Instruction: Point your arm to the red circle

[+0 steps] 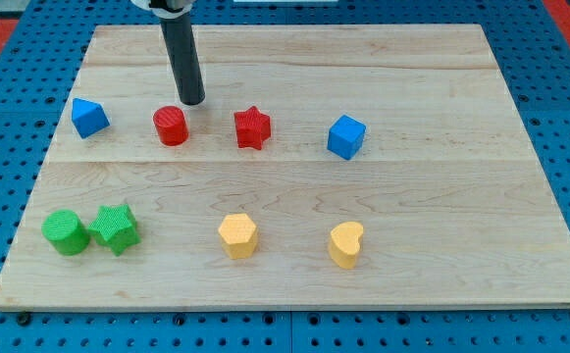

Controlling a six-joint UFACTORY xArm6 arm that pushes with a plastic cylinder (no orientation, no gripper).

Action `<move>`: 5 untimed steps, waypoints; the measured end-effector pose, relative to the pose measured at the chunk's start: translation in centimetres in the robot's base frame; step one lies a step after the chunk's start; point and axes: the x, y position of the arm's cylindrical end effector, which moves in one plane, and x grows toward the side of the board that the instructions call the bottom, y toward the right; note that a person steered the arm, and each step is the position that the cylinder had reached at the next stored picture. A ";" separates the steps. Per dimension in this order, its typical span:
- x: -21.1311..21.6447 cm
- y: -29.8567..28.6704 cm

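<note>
Red circle block (171, 126) is seen on the wooden board (441, 88) toward its top-left corner, between a blue block (89, 117) and a red star (252, 127). My tip (193, 101) is placed just above-right of it; no claw is fitted, only the bare rod.

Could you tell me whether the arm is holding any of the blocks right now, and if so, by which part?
Nothing is held. My tip stands just above and to the right of the red circle, apparently not quite touching it.

Upright red circle (171, 126), board's upper left
</note>
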 end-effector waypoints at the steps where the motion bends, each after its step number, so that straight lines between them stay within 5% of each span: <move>1: 0.0 0.0; 5: -2.1 -0.1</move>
